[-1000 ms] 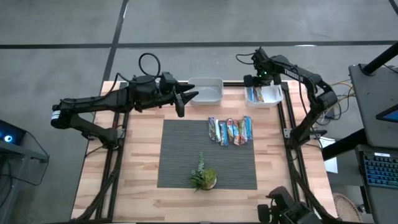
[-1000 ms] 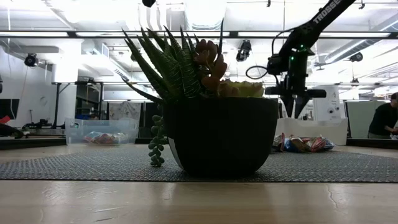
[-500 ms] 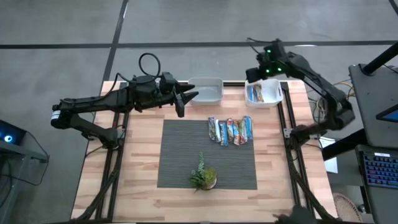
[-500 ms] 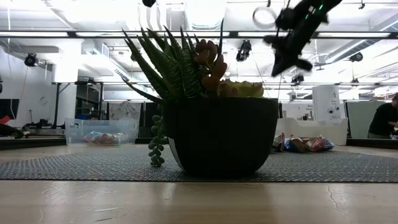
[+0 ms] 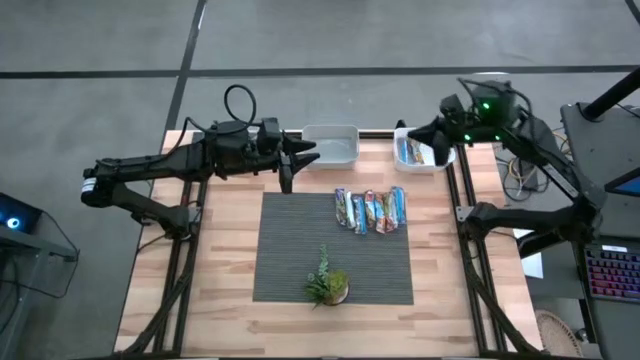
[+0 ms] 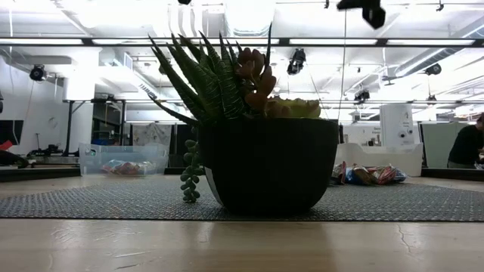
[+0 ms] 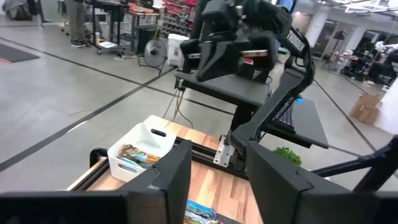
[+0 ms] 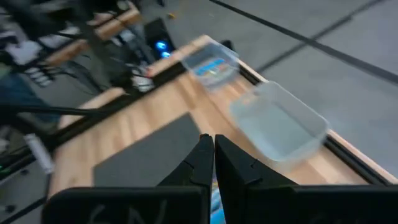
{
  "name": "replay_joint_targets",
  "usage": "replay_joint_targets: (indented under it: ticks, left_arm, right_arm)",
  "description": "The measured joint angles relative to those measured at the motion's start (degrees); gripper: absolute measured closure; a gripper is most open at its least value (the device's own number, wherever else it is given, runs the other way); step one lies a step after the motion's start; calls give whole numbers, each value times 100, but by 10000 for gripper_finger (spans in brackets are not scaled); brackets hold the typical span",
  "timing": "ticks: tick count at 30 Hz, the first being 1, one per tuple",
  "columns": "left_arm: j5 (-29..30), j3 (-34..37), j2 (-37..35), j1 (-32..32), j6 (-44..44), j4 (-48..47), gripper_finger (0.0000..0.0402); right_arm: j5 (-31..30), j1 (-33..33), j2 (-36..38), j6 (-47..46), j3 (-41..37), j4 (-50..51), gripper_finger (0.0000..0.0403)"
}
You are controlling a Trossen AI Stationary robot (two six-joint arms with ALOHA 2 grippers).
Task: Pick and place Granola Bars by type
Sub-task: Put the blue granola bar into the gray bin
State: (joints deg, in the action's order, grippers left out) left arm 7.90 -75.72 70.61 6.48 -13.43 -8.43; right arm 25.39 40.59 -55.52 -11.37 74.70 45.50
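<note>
Several granola bars [image 5: 370, 211] lie side by side on the grey mat [image 5: 290, 250], right of its middle; they also show in the low view [image 6: 369, 175]. More bars lie in the white bin [image 5: 434, 158] at the far right, seen too in the left wrist view [image 7: 138, 149]. My left gripper [image 5: 300, 161] hangs open and level, high over the table beside a clear bin [image 5: 332, 146], with nothing between its fingers [image 7: 177, 177]. My right gripper [image 5: 420, 130] is shut and empty [image 8: 208, 155], high above the white bin, slanting down toward the table's left.
A potted green plant [image 5: 328, 286] stands on the mat's near part and fills the middle of the low view [image 6: 265, 162]. A second clear bin with bars [image 6: 121, 160] stands at the far left. A person [image 6: 465, 155] sits beyond the table.
My right gripper has risen from just above the white bin to high over it. It has tipped from pointing down to slanting toward the table's left.
</note>
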Motion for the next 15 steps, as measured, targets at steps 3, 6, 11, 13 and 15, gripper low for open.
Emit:
replay_joint_targets:
  ticks: [3, 6, 11, 13, 15]
  left_arm:
    - [-27, 0, -34, -15, 24, 2, 299]
    - [-47, -2, -54, -49, 28, 11, 335]
    - [-113, -2, -66, -191, 217, 35, 392]
    - [-139, -2, -66, -262, 314, 33, 399]
    - [-146, -2, -75, -333, 383, 34, 401]
  right_arm:
    - [-209, -340, 227, -243, -4, -2, 394]
    - [-723, -718, 343, -425, -11, 2, 394]
    - [-1082, -1277, 326, -462, -15, -4, 394]
    - [-1109, -1458, 276, -497, -15, -5, 394]
    - [-1233, -1634, 222, -516, -20, -9, 394]
